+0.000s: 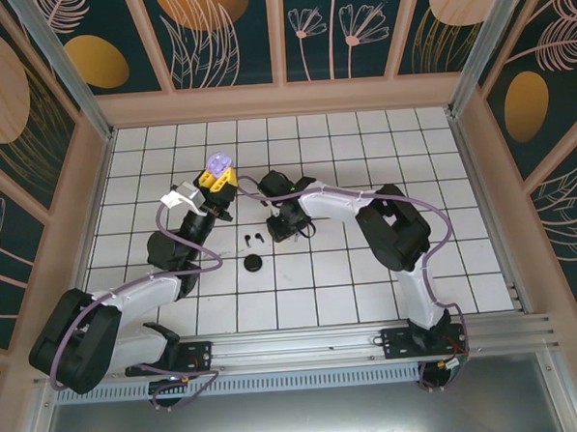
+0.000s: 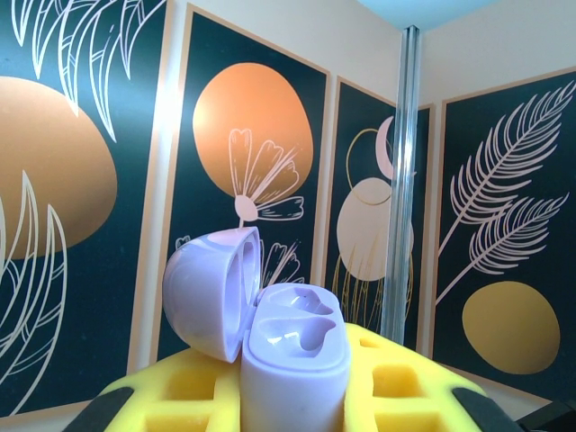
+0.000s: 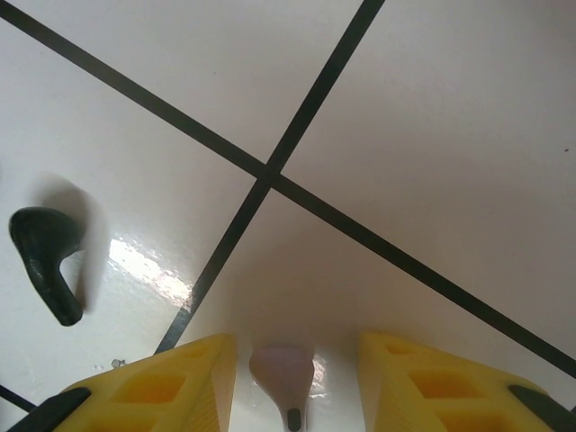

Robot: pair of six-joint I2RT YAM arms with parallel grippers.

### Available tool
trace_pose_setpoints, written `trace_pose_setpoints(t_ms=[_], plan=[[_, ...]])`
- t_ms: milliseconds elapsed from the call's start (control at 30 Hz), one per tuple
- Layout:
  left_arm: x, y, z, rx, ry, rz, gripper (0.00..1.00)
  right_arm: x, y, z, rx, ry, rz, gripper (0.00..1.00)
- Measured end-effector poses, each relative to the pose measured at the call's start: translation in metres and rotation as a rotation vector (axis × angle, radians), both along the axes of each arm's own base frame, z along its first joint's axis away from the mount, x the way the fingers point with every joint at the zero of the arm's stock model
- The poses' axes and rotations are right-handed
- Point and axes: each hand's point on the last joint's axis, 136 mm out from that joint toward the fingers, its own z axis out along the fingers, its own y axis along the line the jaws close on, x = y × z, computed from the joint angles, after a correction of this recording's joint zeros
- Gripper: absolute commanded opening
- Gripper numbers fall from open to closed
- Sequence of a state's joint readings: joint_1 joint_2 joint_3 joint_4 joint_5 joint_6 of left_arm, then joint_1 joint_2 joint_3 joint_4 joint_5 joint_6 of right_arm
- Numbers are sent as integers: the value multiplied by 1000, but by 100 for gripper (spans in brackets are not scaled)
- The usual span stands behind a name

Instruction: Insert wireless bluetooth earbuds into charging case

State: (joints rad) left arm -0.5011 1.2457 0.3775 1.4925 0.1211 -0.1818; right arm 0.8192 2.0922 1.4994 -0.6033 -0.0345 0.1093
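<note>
Tiles, white with dark lines, cover the table (image 1: pixel 382 153), and both arms reach out over its middle.

The left gripper (image 1: pixel 217 177) is raised above the table, its yellow jaws closed tight on a lilac case (image 2: pixel 292 364). The case stands upright between them with its lid (image 2: pixel 209 292) swung back to the left. The two shaped wells in its top look bare. From above, the case shows as a small lilac spot at the tip of the left arm, well apart from the things lying on the tiles.

The right gripper (image 3: pixel 297 351) points down close over the table, just right of the middle. Its jaws stand partly open, with a lilac earbud (image 3: pixel 283 373) between them. A gap shows on each side of the earbud, narrower on the left, so the jaws do not clamp it. I cannot tell whether it rests on the tile.

A black earbud (image 3: pixel 43 247) lies on the table to the left of those jaws, across a dark tile line. From above, two black earbuds (image 1: pixel 243 241) lie near each other just left of the right gripper. A round black case (image 1: pixel 253 264) sits on the tiles a little nearer the arm bases.
</note>
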Motion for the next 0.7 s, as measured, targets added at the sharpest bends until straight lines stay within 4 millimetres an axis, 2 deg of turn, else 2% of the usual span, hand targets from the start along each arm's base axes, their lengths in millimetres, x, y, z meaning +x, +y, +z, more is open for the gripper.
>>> trace_pose_setpoints(t_ms=[700], plan=[[0, 0, 0, -1, 2, 2, 0, 1, -1, -1, -9, -1, -2, 36]])
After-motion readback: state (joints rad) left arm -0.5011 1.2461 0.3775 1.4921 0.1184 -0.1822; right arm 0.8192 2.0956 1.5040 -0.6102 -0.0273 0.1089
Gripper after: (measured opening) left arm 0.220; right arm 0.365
